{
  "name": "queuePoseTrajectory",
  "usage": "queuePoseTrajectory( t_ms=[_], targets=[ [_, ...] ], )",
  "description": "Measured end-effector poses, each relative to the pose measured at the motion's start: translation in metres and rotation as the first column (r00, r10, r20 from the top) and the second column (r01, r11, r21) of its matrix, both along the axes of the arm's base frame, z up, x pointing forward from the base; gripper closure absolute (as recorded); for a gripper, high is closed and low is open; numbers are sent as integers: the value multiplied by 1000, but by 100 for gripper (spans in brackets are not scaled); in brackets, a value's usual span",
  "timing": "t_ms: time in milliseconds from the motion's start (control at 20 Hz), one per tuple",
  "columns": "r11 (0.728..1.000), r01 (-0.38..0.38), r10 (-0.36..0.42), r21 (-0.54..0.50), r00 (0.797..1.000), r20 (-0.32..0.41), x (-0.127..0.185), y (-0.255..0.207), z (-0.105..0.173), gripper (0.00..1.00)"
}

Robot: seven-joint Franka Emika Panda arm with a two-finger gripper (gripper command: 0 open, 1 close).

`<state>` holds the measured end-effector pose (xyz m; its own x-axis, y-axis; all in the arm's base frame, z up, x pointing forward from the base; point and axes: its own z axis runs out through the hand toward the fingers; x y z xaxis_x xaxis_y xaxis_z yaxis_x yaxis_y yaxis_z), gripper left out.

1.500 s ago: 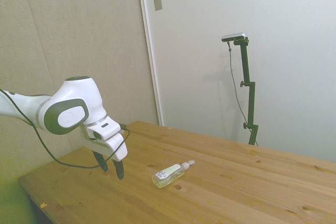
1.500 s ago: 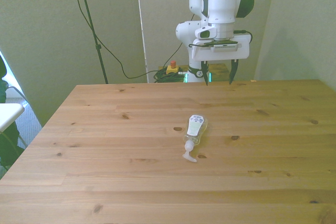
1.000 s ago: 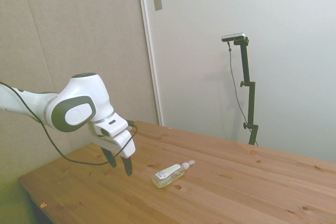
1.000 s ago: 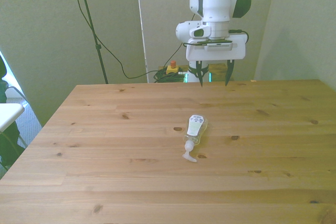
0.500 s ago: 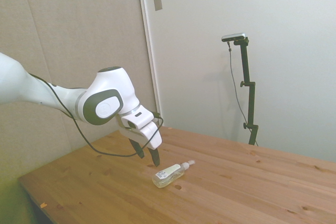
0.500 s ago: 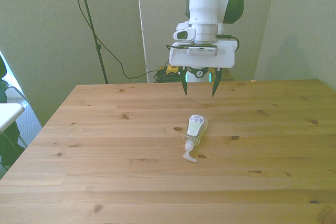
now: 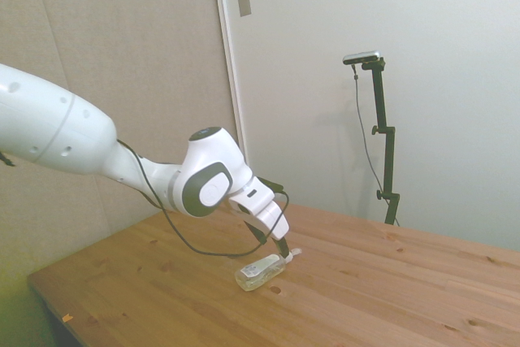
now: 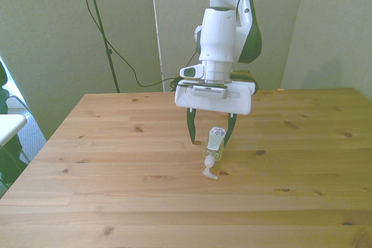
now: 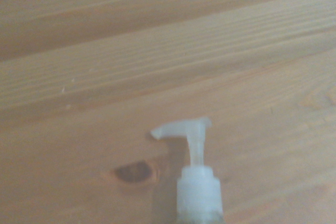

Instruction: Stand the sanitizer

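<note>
Gripper (image 8: 210, 134) spread astride clear, white-labelled sanitizer (image 8: 214, 146), flat on table (image 8: 116, 166).

The sanitizer (image 8: 215, 143) carries a white label (image 8: 215, 139), but its print is too small to read.

bare table (image 8: 116, 190) lies all around the sanitizer (image 8: 214, 143).

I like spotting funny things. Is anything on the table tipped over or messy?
Yes: the sanitizer lies on its side on the table instead of standing, its pump top pointing along the wood. Nothing looks spilled or broken. The open gripper hangs over the bottle, a finger on either side.
</note>
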<state>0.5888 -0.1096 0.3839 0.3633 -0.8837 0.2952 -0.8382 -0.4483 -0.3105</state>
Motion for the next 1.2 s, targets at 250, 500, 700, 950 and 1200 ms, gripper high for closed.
queuePoseTrajectory(
  t_ms=[250,500,700,950,1200],
  targets=[
    [1000,28,-28,-11,1000,6,26,-8,-19,0],
    [1000,26,-26,-16,1000,-8,36,-7,-33,0],
    [1000,20,-20,-17,1000,-22,37,-3,-40,0],
    [999,25,-26,-20,999,-38,39,-6,-43,100],
    [999,35,-36,-11,997,-68,42,-5,-41,100]
  ],
)
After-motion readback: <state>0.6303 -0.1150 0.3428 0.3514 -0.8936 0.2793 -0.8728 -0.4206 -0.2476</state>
